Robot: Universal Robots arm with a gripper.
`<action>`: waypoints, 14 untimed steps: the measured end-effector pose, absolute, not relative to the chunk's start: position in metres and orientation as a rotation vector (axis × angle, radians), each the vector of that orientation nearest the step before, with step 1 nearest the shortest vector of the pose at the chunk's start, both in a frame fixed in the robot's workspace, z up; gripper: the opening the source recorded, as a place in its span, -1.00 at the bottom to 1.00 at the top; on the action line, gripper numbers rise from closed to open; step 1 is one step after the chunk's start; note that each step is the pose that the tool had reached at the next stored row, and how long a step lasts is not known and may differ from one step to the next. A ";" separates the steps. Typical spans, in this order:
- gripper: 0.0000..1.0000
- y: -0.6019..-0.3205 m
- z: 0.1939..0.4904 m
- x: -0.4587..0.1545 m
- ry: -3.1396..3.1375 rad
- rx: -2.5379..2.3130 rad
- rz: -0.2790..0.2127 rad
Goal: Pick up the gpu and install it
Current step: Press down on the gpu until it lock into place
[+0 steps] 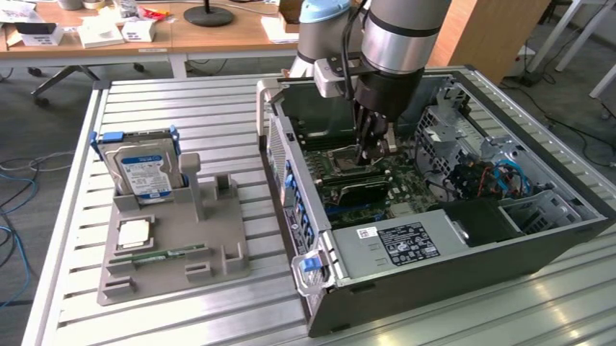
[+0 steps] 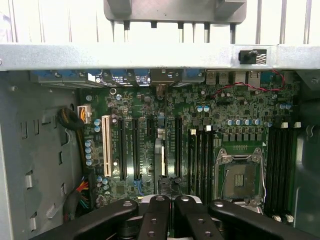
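Black metal hand [image 2: 167, 200] is shut and empty, not pinching the thin, flat dark gpu card [image 2: 159, 155] over the green board [image 2: 240, 107]. It is looking stiff but easy to break, so holding its top edge is seeming best.

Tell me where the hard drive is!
The hard drive stands upright in the gray holder at the exterior view's left, beside the open computer case.

The open grey metal computer case [image 1: 539, 238] lies on its side on the slatted metal table [image 1: 192, 101]. The black gripper [image 1: 371, 155] reaches into the case, just above the green motherboard [image 1: 385, 180]. The grey plastic holder tray [image 1: 173, 238], with the silver hard drive with blue-white label [image 1: 146, 173], is beside the case, on the exterior view's left.
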State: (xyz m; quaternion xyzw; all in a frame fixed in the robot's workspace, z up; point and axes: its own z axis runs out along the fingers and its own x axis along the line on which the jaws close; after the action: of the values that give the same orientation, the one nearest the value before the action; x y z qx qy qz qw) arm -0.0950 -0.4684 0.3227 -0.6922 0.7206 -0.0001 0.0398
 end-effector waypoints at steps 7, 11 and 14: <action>-0.79 -0.468 0.323 -0.095 2.225 -2.122 0.013; -0.79 -0.468 0.322 -0.095 2.250 -2.108 0.025; -0.79 -0.468 0.321 -0.095 2.277 -2.082 0.027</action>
State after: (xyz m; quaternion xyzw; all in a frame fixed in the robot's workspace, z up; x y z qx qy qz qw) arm -0.0950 -0.4679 0.3212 -0.6745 0.7377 0.0087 0.0279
